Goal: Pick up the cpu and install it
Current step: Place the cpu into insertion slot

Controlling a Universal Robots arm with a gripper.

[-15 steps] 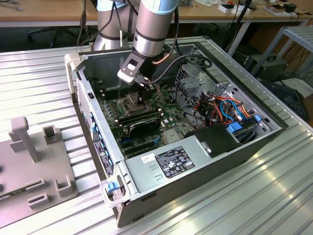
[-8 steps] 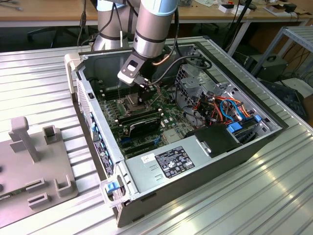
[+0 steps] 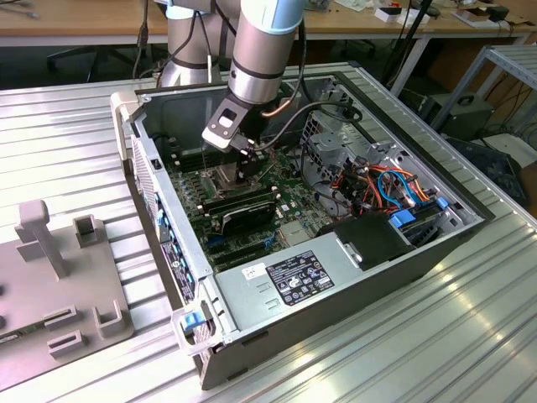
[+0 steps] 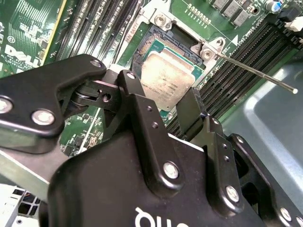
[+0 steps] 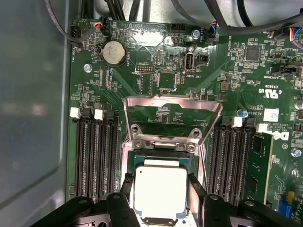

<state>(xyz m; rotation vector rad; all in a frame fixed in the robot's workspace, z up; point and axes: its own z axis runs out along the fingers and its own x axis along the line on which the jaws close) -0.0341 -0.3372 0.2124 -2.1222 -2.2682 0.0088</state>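
My fingers (image 4: 142, 118) are on opposite edges of the cpu (image 4: 165, 78), gripping it with the silver top facing the camera. It's right over the open socket (image 4: 177, 38); can't tell if it's seated. The latch lever (image 4: 255, 72) sticks out free past one corner. Black memory slots (image 4: 102, 28) flank the socket on the green motherboard (image 4: 28, 28). Grey case wall (image 4: 270, 132) lies beyond the slots.

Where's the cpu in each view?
Exterior view: too small to tell; look beneath the gripper, low over the motherboard.
First wrist view: the cpu, gripped between the fingers, over the socket.
Second wrist view: the cpu, same grip, at picture centre.
Shared landmark: the memory slots flanking the socket, in both wrist views.
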